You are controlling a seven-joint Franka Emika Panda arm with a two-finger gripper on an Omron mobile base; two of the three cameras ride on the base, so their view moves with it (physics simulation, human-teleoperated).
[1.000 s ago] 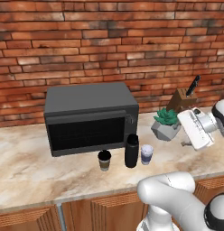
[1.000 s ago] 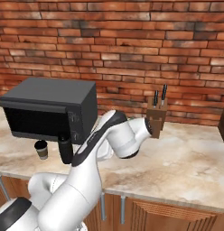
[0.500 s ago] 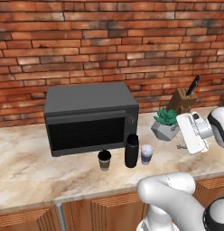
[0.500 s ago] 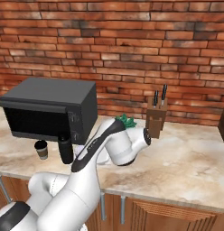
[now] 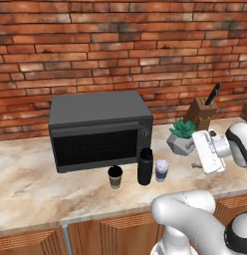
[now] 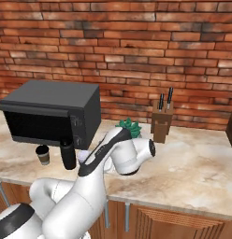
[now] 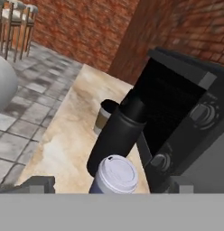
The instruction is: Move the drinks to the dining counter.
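Jaws spread wide, the gripper (image 5: 196, 160) lines up on the white cup (image 5: 162, 170), but the black bottle (image 5: 145, 166) stands just beside it and a sideways sweep could topple it into the coffee cup (image 5: 115, 177) on the desk (image 5: 36, 189).

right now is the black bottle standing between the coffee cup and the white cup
Yes, the black bottle stands upright with the coffee cup on one side and the white cup on the other.

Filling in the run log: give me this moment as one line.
gripper: open, empty | target: white cup, right of black bottle | coffee cup: by microwave | drinks moved: none
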